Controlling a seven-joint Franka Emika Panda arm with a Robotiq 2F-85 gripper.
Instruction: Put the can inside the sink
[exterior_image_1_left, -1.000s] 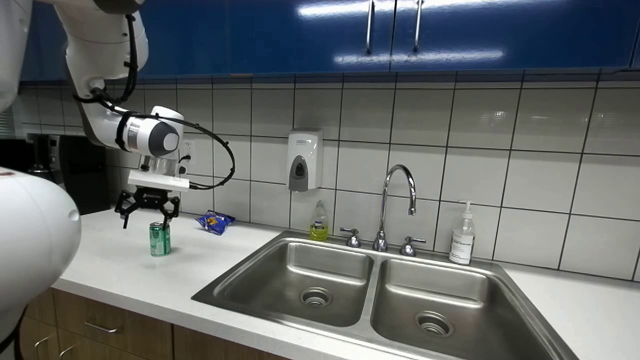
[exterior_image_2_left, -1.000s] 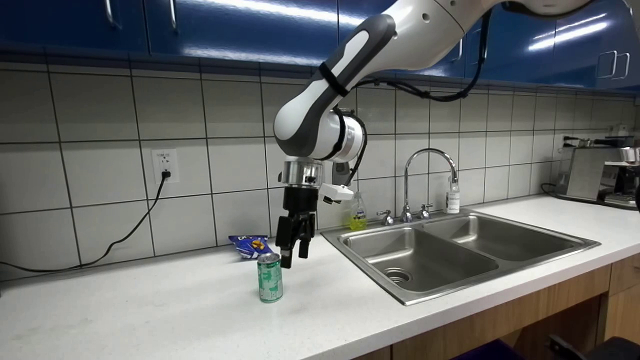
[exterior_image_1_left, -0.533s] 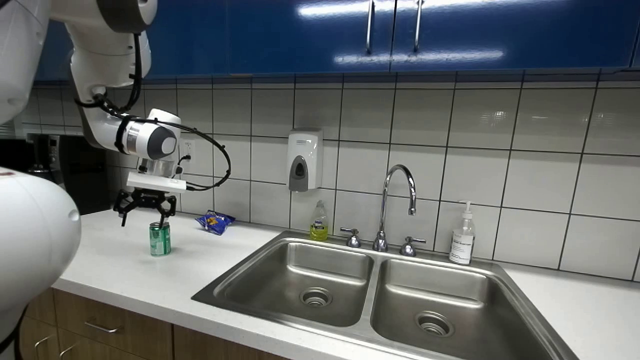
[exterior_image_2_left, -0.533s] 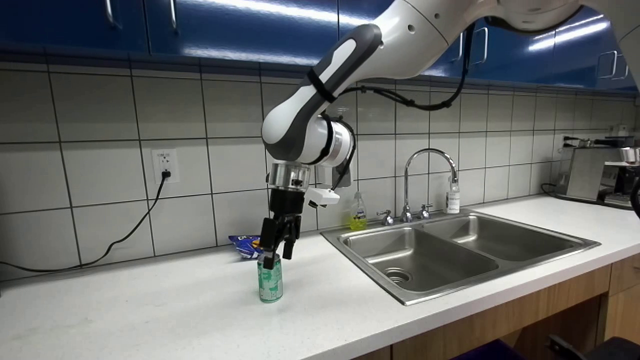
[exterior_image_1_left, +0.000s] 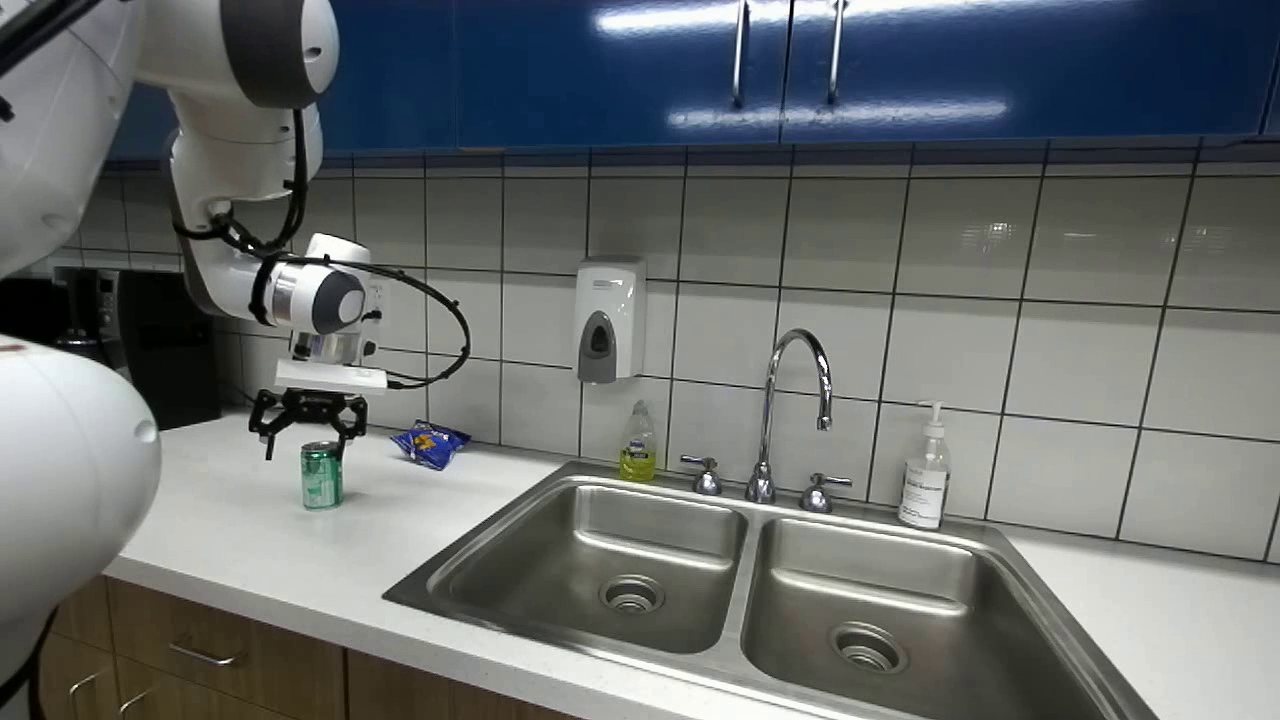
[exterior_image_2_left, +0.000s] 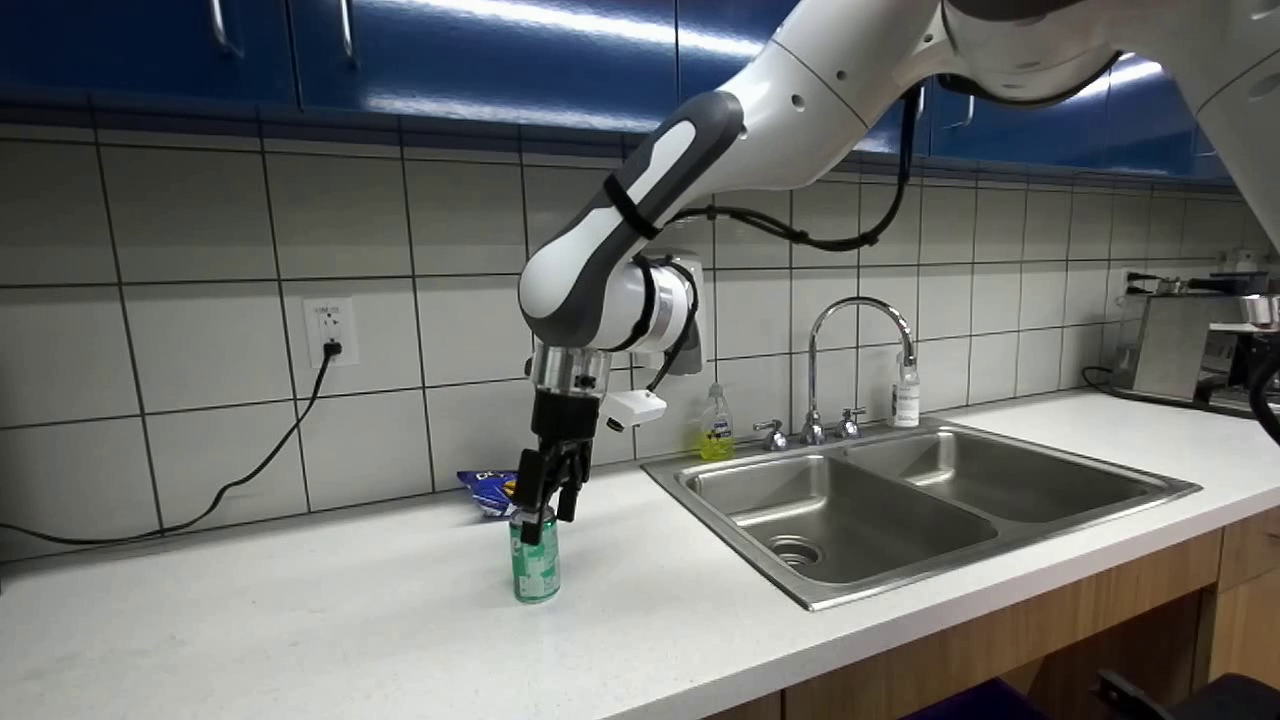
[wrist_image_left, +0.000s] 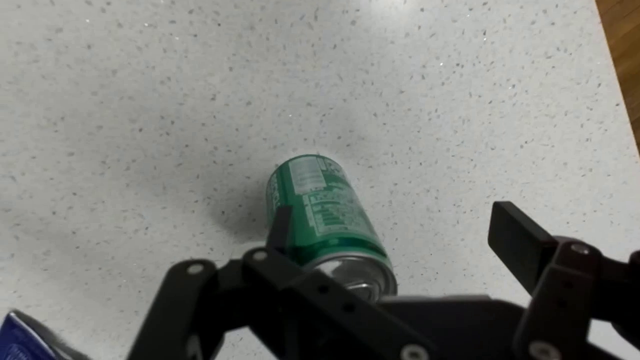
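The green can (exterior_image_1_left: 322, 484) stands upright on the white counter, left of the sink. It also shows in an exterior view (exterior_image_2_left: 536, 572) and in the wrist view (wrist_image_left: 325, 210), silvery top towards me. My gripper (exterior_image_1_left: 305, 453) is open, pointing down at the can's upper part; it also shows in an exterior view (exterior_image_2_left: 549, 526). In the wrist view my gripper (wrist_image_left: 392, 217) has its left finger overlapping the can's side and its right finger well apart. I cannot tell whether the left finger touches it. The steel double-basin sink (exterior_image_1_left: 741, 590) also shows in an exterior view (exterior_image_2_left: 722, 525).
A blue packet (exterior_image_1_left: 431, 444) lies behind the can near the tiled wall. A yellow soap bottle (exterior_image_1_left: 638, 455), the chrome faucet (exterior_image_1_left: 768, 430) and a white soap bottle (exterior_image_1_left: 923, 485) stand along the sink's back edge. A dispenser (exterior_image_1_left: 612, 315) hangs on the wall.
My open gripper has moved over to the can, leftward in an exterior view, its fingers now overlapping the can's top. The can has shifted slightly on the counter.
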